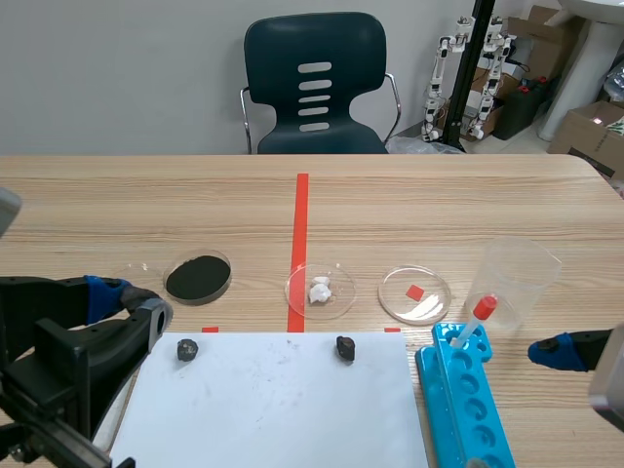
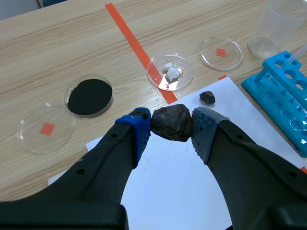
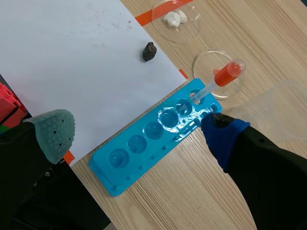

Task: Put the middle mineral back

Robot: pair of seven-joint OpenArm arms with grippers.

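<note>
Clamping a dark rock with the left claw, squeezing it between the blue pad on one flank and the grey pad on the other. Hanging it over the white sheet, near the sheet's far edge; keeping it well clear of the paper. Spreading the right claw wide above the blue rack, gripping nothing.

Probably carrying the rock to its place on the sheet, though not being able to tell the exact spot. Lowering slowly and straight down, bringing the flattest side to the paper first. Loosening the pads only after touching down, since dropping a lumpy rock is likely risking a roll or a skid on smooth paper. Parting both pads evenly, avoiding nudging it sideways, then lifting straight up without dragging the sheet. Steering wide of the smaller rock lying ahead on the sheet, and of the dish of white lumps just beyond on the table.
</note>
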